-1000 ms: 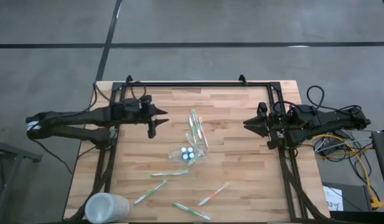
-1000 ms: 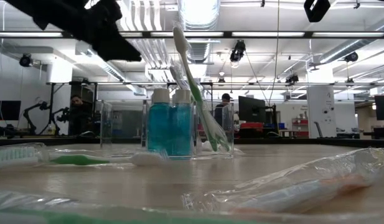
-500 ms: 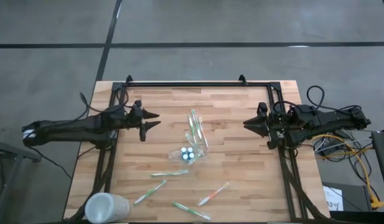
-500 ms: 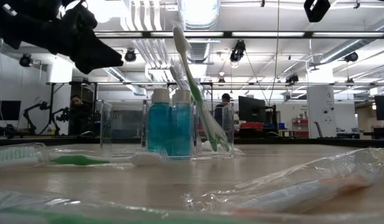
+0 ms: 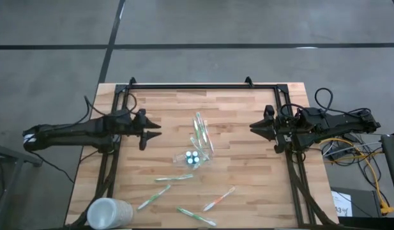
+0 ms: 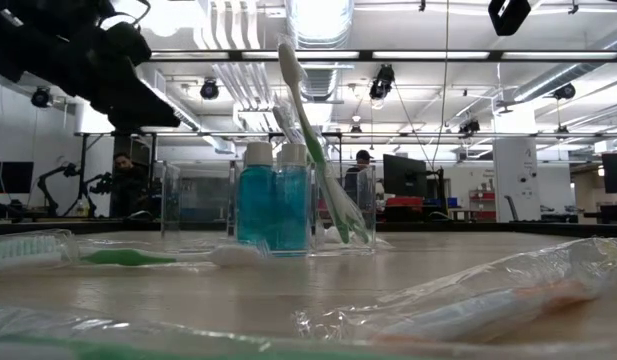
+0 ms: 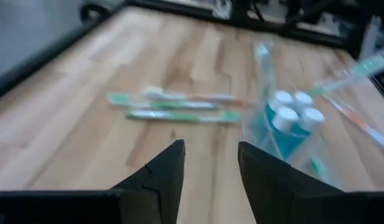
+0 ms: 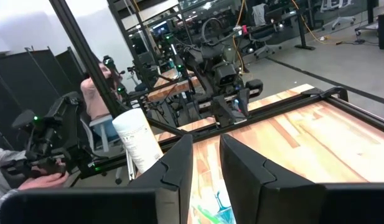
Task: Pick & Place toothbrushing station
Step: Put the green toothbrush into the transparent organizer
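Two arms reach in over the wooden table (image 5: 248,172) from opposite edges, and between them we see the toothbrushing station (image 5: 198,145), a small clear holder standing upright near the middle of the table. In the low view we make out blue tubes (image 6: 272,208) with white caps standing in it, along with a green and white toothbrush (image 6: 313,140) leaning up and out of its top. The left gripper (image 5: 145,133) hovers above the table just to the left of the holder, apart from it; its wrist view shows the fingers (image 7: 163,176) spread with bare wood between them, grasping nothing. The right gripper (image 5: 257,127) sits at the right edge of the table, well apart from the holder; in its wrist view the fingers (image 8: 177,171) stand close together with a narrow gap and nothing between them, and we cannot tell whether that counts as released or clenched. Several loose toothbrushes (image 5: 172,178) in clear wrappers lie scattered on the near half of the table, green ones and one orange (image 5: 219,199). A larger frosted white cup (image 5: 109,213) lies at the near left corner.
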You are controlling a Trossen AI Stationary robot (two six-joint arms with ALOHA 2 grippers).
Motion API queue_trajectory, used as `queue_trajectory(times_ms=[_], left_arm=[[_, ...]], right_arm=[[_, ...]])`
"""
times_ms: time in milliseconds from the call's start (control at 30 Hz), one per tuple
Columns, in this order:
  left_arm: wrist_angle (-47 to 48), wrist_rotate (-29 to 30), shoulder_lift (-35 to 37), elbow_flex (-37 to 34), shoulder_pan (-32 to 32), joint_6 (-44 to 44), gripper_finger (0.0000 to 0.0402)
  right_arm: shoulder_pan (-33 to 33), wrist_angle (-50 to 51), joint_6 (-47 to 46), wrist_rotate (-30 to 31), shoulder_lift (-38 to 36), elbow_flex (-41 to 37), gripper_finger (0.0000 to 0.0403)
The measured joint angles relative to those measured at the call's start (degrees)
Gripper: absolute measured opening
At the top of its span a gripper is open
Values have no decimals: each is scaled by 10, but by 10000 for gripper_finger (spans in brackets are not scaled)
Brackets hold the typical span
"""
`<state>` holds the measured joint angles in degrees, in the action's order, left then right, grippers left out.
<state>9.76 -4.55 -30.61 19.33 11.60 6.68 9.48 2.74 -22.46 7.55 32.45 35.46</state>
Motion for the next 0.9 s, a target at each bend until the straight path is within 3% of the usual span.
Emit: queue_trajectory(times_ms=[400, 567, 900], left_arm=[[218, -29, -52, 110, -58, 27, 156], [224, -26, -86, 102, -125, 60, 156], [166, 31, -163, 95, -264, 236, 156]], right_arm=[[0, 0, 0, 0, 0, 0, 74], [0, 0, 0, 0, 0, 0, 80], [0, 0, 0, 0, 0, 0, 68]])
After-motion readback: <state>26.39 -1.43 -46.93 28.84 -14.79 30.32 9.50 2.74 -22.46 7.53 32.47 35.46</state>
